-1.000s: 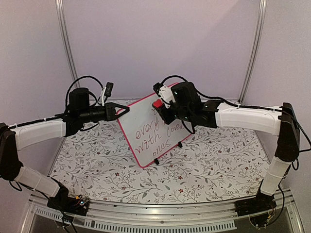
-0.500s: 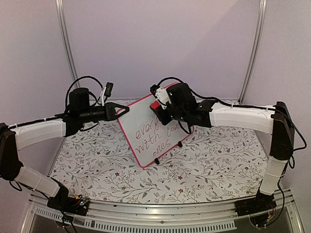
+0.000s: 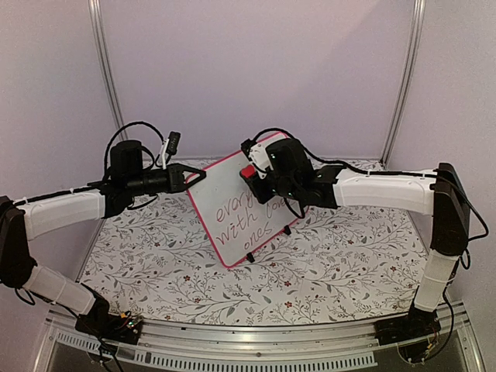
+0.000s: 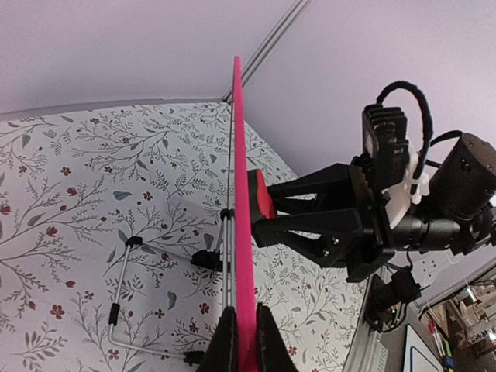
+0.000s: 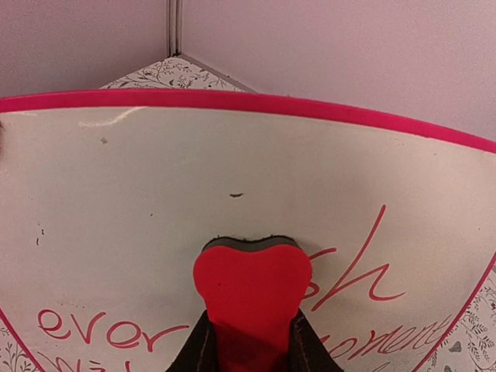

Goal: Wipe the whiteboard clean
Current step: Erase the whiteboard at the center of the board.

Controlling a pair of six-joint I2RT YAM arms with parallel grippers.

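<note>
Pink-red framing runs round the whiteboard (image 3: 240, 209), which stands tilted on the flower-patterned desk (image 3: 325, 263), near its middle and toward the far side, between the two arms. Small black feet carry its near edge, and the left wrist view shows a bent wire stand (image 4: 124, 294) propping it from behind. The left gripper (image 3: 200, 177) is pinched narrowly on the board's left edge; in its own camera the two dark fingers sit one on each side of the thin pink frame (image 4: 240, 194). The right gripper (image 3: 252, 172) is clamped on a small red eraser (image 3: 247, 171) and holds it against the upper part of the board's writing face. From the right wrist the eraser (image 5: 252, 287) shows as a red block with a thin dark strip at its far edge, touching the white surface, with the gripper's fingers tight on both sides. Pink-red handwriting covers the lower part of the board, with "ever" and other partial words readable beside the eraser. The area above the eraser carries only a few tiny dark specks.
</note>
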